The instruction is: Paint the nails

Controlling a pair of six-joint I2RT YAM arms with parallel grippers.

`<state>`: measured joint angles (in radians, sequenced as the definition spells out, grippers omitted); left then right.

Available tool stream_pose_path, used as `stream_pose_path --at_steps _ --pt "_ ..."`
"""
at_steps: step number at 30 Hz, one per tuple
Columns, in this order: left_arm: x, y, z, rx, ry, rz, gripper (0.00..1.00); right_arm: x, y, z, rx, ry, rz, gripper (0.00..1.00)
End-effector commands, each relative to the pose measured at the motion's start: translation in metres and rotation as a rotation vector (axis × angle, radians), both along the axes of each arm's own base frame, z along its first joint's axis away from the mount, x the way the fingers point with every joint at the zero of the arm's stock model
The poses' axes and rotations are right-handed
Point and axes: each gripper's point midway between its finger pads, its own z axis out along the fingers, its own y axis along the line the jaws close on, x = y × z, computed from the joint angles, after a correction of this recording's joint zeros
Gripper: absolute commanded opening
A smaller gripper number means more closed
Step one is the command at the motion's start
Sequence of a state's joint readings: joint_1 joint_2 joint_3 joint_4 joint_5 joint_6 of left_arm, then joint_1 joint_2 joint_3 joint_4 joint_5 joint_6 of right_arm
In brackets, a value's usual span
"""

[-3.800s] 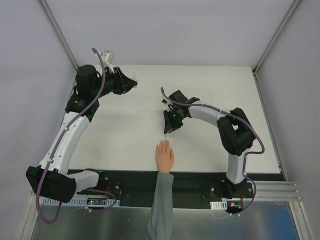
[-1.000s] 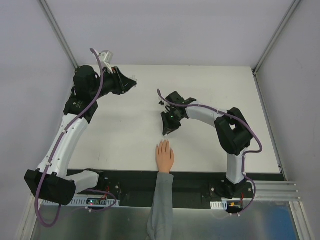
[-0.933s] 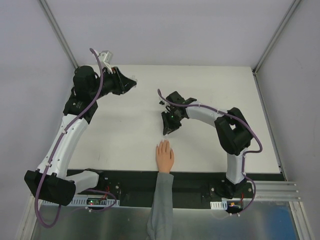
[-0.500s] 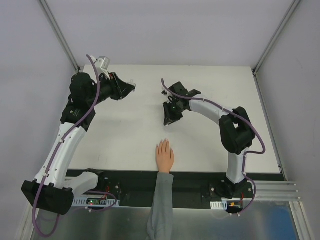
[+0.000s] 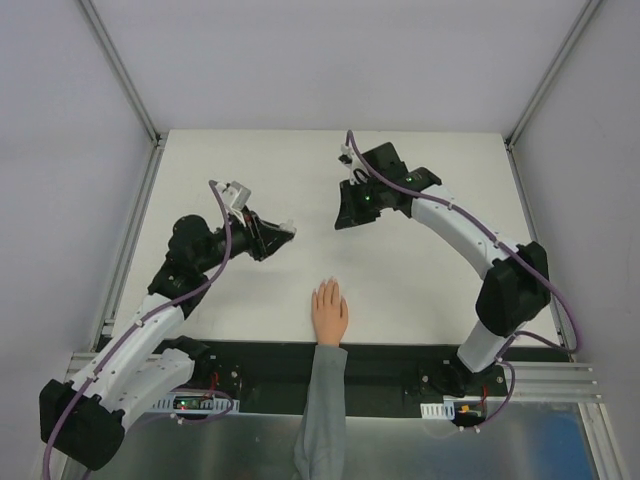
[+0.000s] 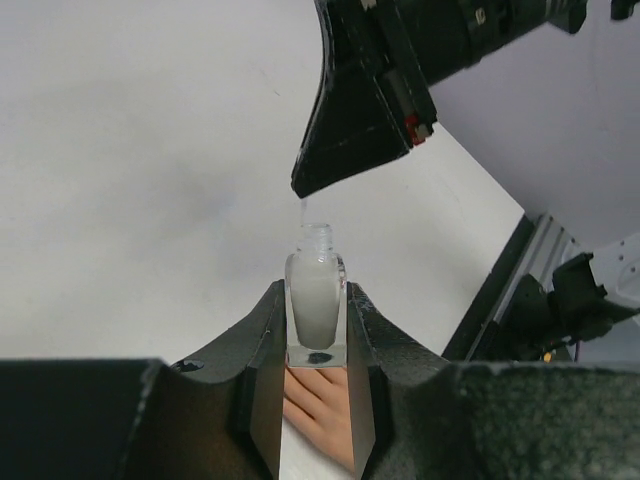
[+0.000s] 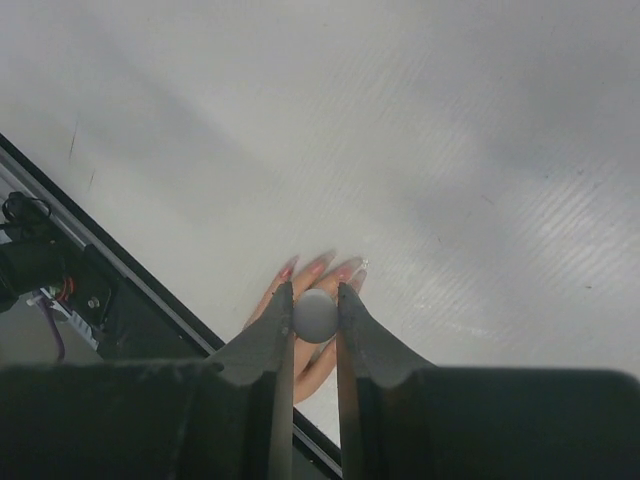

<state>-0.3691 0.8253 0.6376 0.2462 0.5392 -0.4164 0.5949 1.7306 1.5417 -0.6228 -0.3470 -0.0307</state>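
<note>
The peach mannequin hand (image 5: 330,312) lies palm down at the table's near edge, its nails (image 5: 327,287) pointing away from the arms. In the right wrist view the nails (image 7: 322,264) look pinkish. My left gripper (image 5: 283,232) is shut on a small clear bottle (image 6: 316,300) of milky liquid, its neck uncapped, held left of the hand. My right gripper (image 5: 345,222) hovers farther back, shut on the round pale cap (image 7: 316,315). The cap's thin brush (image 6: 303,210) hangs to the right of the bottle.
The white table (image 5: 430,270) ends in a black strip (image 5: 390,360) that carries both arm bases. A grey sleeve (image 5: 322,420) runs from the hand across that strip. Grey walls with metal posts (image 5: 120,70) close in the left, right and back sides.
The left arm has swung from the back left corner toward the middle, carrying the bottle. The right gripper has pulled back from the hand, and its brush now hangs to the right of the bottle.
</note>
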Motion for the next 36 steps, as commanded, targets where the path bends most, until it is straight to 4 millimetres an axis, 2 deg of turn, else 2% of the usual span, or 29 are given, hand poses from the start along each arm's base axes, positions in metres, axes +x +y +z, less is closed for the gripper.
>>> stream_pose_path --at_steps 1,6,7,11,14,16,17,20,29,36 --pt "-0.024 -0.017 0.031 -0.029 -0.271 -0.122 0.0 -0.026 -0.02 0.015 0.011 -0.047 0.015 0.0" --pt "-0.063 -0.021 0.028 -0.061 -0.399 -0.272 0.0 -0.045 -0.038 0.026 0.023 -0.099 -0.009 0.0" --pt "-0.069 -0.022 0.026 -0.06 -0.403 -0.304 0.0 -0.052 -0.042 0.041 0.047 -0.136 -0.007 0.0" --pt "-0.095 -0.027 0.022 -0.073 -0.44 -0.44 0.0 -0.078 -0.046 0.071 0.122 -0.208 0.048 0.0" --pt "-0.109 -0.029 0.025 -0.093 -0.453 -0.525 0.0 -0.098 -0.036 0.097 0.186 -0.204 0.115 0.0" --pt "-0.111 -0.029 0.028 -0.1 -0.471 -0.53 0.0 -0.105 -0.031 0.114 0.197 -0.236 0.139 0.0" --pt "-0.112 -0.029 0.029 -0.105 -0.476 -0.528 0.0 -0.115 -0.023 0.132 0.218 -0.277 0.174 0.0" --pt "-0.115 -0.029 0.03 -0.107 -0.484 -0.544 0.0 -0.125 -0.01 0.161 0.23 -0.345 0.205 0.0" --pt "-0.12 -0.028 0.031 -0.125 -0.482 -0.56 0.0 -0.144 0.025 0.186 0.291 -0.376 0.255 0.0" --pt "-0.117 -0.028 0.032 -0.131 -0.482 -0.535 0.0 -0.148 0.044 0.184 0.309 -0.38 0.277 0.0"
